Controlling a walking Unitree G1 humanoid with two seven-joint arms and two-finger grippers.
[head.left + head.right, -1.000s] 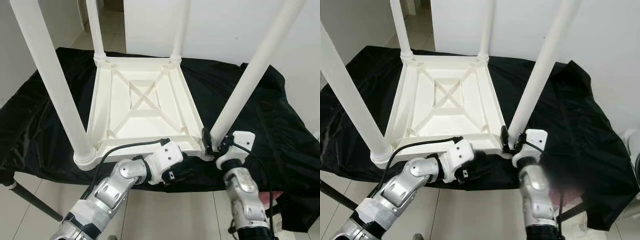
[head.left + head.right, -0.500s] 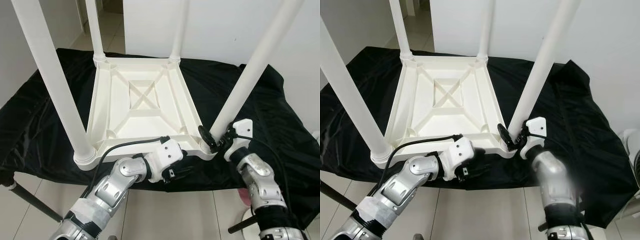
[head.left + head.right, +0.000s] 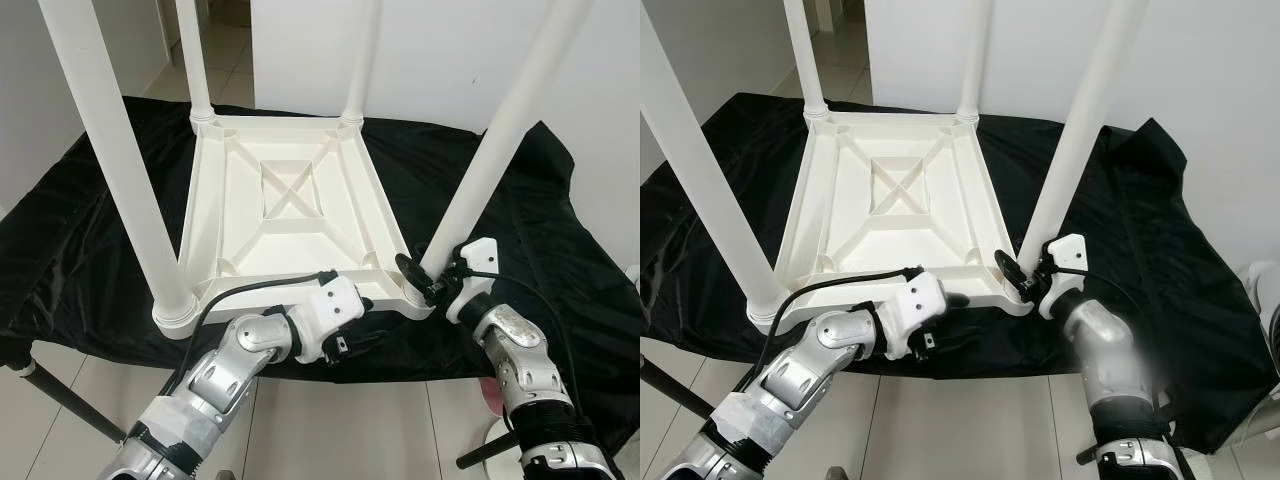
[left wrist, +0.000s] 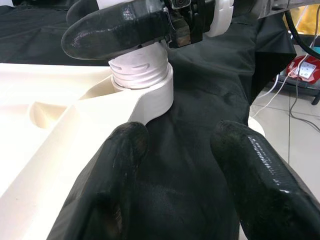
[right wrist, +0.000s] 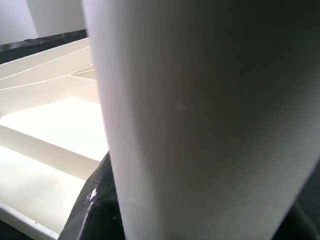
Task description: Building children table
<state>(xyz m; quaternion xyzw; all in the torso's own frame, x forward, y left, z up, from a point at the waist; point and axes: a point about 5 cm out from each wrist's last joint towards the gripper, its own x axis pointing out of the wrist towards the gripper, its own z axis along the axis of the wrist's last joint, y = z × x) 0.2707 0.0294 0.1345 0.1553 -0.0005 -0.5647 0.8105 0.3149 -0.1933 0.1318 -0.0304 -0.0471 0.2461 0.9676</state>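
The white table (image 3: 290, 210) lies upside down on a black cloth (image 3: 80, 230) (no writing can be read anywhere). The right gripper (image 3: 422, 280) clamps the near-right leg (image 3: 490, 160) just above the table's corner socket. The left gripper (image 4: 180, 165), fingers apart, rests on the cloth beside that corner.

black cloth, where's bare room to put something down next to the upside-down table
Widest bare patch: the black cloth to the robot's right of the tabletop, from the near right leg out to the cloth's edge. A narrower strip lies left, beyond the near left leg. The near edge is crowded: the left pincer and right pincer work there.
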